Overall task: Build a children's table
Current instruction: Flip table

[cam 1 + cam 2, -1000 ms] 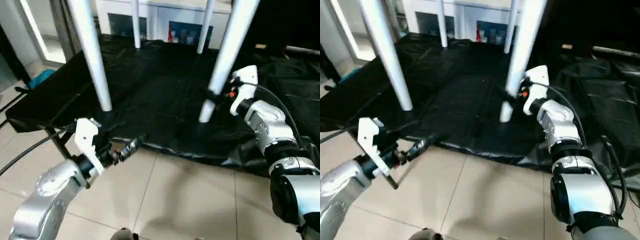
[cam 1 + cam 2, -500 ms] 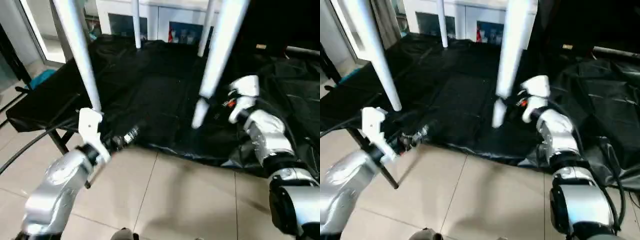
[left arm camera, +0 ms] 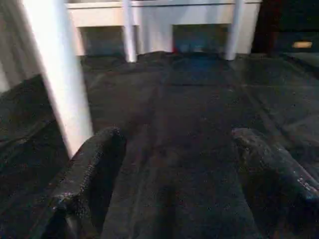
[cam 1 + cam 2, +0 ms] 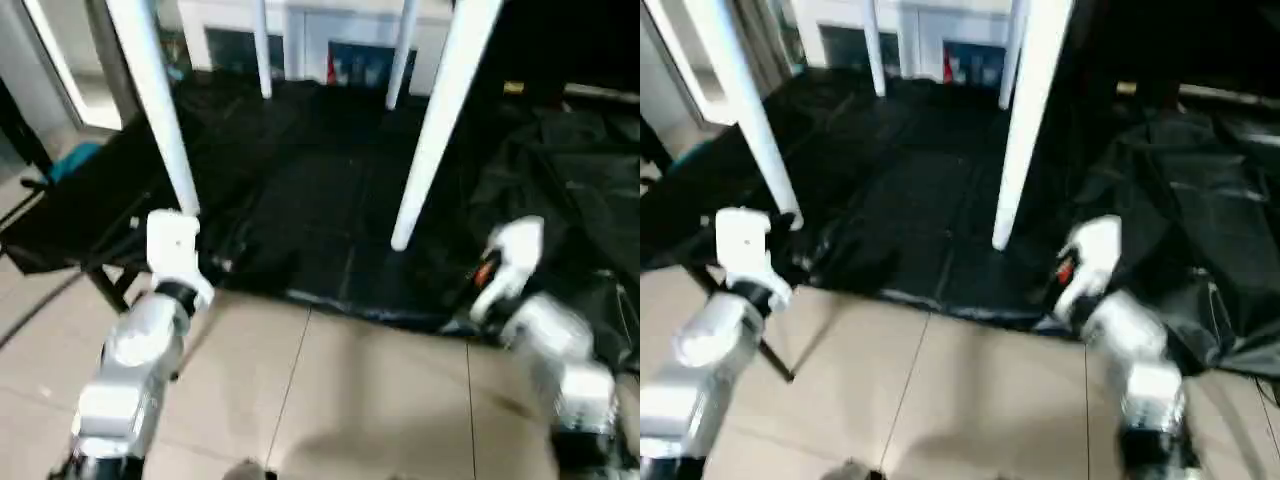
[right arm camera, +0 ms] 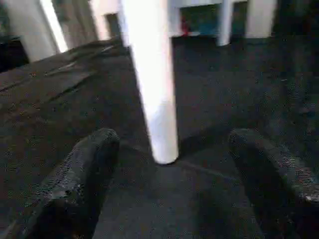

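Note:
Four white legs of the children's table stand upright on a black sheet (image 4: pixel 330 190); the tabletop is out of view above. The near left leg (image 4: pixel 155 110) rises just beyond my left arm (image 4: pixel 150 330). My left gripper (image 3: pixel 174 174) is open and holds nothing, with that leg (image 3: pixel 57 74) beside one finger (image 3: pixel 94 169). The near right leg (image 4: pixel 435 120) stands left of and beyond my right arm (image 4: pixel 540 330). My right gripper (image 5: pixel 174 169) is open and empty, facing the foot of that leg (image 5: pixel 152 74) with a gap between them. Two far legs (image 4: pixel 262 50) (image 4: pixel 400 55) stand at the back.
The black sheet covers a raised table whose front edge (image 4: pixel 340 305) stands above the tiled floor (image 4: pixel 350 400). A white glass-door cabinet (image 4: pixel 300 30) stands behind. A black frame strut (image 4: pixel 105 285) and a blue object (image 4: pixel 75 160) are at the left. Crumpled black sheeting (image 4: pixel 580 180) lies at the right.
My right arm has drawn back and down, away from the near right leg it was up against. My left arm has swung forward toward the near left leg. The camera has shifted too.

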### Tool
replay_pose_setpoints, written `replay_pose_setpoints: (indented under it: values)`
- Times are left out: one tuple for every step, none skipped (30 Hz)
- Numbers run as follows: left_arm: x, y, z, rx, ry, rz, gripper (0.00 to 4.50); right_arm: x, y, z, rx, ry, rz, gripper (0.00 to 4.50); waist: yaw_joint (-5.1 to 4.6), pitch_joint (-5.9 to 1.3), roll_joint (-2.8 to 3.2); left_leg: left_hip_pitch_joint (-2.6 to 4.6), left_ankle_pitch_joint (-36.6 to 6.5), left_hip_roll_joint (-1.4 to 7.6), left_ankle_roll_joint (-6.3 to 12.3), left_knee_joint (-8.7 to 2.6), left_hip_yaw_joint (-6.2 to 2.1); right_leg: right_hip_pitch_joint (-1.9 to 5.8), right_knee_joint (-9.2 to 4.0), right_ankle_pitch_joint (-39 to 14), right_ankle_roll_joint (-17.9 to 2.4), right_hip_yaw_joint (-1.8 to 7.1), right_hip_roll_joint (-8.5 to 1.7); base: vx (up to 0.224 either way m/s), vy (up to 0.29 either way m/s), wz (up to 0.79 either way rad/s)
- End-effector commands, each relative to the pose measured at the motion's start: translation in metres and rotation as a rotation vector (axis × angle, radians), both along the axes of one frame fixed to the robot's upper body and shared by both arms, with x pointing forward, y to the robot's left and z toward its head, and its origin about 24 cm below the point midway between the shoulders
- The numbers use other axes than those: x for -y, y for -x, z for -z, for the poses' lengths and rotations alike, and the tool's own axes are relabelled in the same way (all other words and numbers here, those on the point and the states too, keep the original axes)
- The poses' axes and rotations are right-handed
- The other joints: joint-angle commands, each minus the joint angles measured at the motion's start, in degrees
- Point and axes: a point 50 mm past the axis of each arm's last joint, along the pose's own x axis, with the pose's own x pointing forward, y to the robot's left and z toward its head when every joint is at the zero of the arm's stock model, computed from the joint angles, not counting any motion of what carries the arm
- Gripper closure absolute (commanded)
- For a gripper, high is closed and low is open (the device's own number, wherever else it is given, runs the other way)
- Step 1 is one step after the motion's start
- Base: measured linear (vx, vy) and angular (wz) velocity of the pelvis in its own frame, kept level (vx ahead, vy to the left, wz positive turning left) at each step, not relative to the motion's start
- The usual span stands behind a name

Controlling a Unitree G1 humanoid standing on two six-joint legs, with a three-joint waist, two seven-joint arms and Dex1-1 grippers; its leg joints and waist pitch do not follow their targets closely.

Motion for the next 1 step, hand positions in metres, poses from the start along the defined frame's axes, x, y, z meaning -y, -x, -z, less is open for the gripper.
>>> replay_pose_setpoints:
  values:
    - [0.001,0.0006,-0.0006,0.01,-0.022,-0.018,0.73,0.0087,0.0007,-0.0092,0.027,0.021,0.076,0.62,-0.05,-3.78,-0.13,1.2,-16.96,3.51,-1.79,-5.52,-2.49,1.61,-5.83,-20.28,-6.2,3.14,-4.19,0.0,0.0,0.0]
